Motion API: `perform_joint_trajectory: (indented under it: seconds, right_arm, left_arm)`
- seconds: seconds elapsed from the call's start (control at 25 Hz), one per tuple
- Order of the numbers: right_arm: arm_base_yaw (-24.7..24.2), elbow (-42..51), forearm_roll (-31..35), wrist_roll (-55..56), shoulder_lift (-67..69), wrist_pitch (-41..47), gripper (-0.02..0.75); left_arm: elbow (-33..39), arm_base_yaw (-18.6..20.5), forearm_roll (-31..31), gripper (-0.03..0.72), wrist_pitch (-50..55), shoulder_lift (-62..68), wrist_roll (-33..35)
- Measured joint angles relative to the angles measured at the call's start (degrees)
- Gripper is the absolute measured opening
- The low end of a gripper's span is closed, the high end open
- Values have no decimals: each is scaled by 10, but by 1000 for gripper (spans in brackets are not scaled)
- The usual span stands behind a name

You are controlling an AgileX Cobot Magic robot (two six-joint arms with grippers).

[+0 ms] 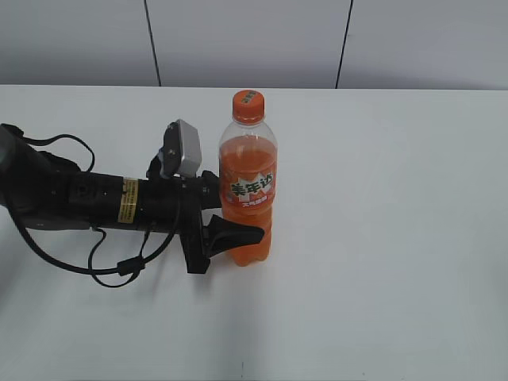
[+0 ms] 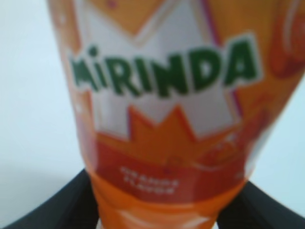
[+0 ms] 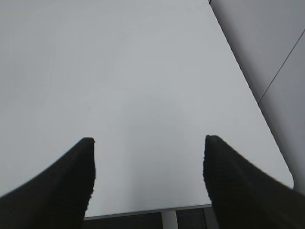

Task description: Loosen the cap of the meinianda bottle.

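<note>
On my exterior feed the meinianda bottle (image 1: 248,186) stands upright on the smooth white table (image 1: 381,238), a tall clear plastic cylinder filled with orange drink, waisted slightly under a glossy orange label. The cap (image 1: 247,105) sits on its neck, a small round orange piece with a ribbed side and a pale mark on top. My left arm (image 1: 87,198), a matte black tube with loose cables and a grey boxy camera housing, reaches in from the left of the bottle at label height. The left gripper (image 1: 238,226) straddles the bottle's lower half: one tapered black finger (image 1: 236,233) lies across the front of it, the other is hidden behind. Whether the fingers already press the plastic or only bracket it, I cannot tell.

The left wrist feed is filled by the bottle (image 2: 162,114), blurred from closeness, its label showing green letters on a white jagged patch over orange. Two black fingers (image 2: 52,210) flank its base at either lower corner.

The right wrist feed shows only bare table (image 3: 143,71), a rounded corner at its far right, and the right gripper (image 3: 147,179) with its two dark, rough-textured fingers (image 3: 66,186) spread well apart, holding nothing.
</note>
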Motion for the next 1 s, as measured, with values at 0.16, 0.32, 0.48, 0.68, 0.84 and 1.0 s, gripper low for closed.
perform_joint_trajectory:
  seconds: [0.16, 0.32, 0.48, 0.68, 0.84, 1.0]
  right_arm:
    - [0, 0, 0, 0, 0, 0, 532]
    - [0, 0, 0, 0, 0, 0, 532]
    - [0, 0, 0, 0, 0, 0, 532]
    - [0, 0, 0, 0, 0, 0, 532]
    - [0, 0, 0, 0, 0, 0, 532]
    - [0, 0, 0, 0, 0, 0, 532]
  left_arm:
    - [0, 0, 0, 414, 0, 0, 0]
    - [0, 0, 1, 414, 0, 0, 0]
    - [0, 0, 4, 414, -4, 0, 0]
    - [0, 0, 33, 414, -17, 0, 0]
    - [0, 0, 38, 414, -21, 1, 0]
    - [0, 0, 39, 414, -21, 1, 0]
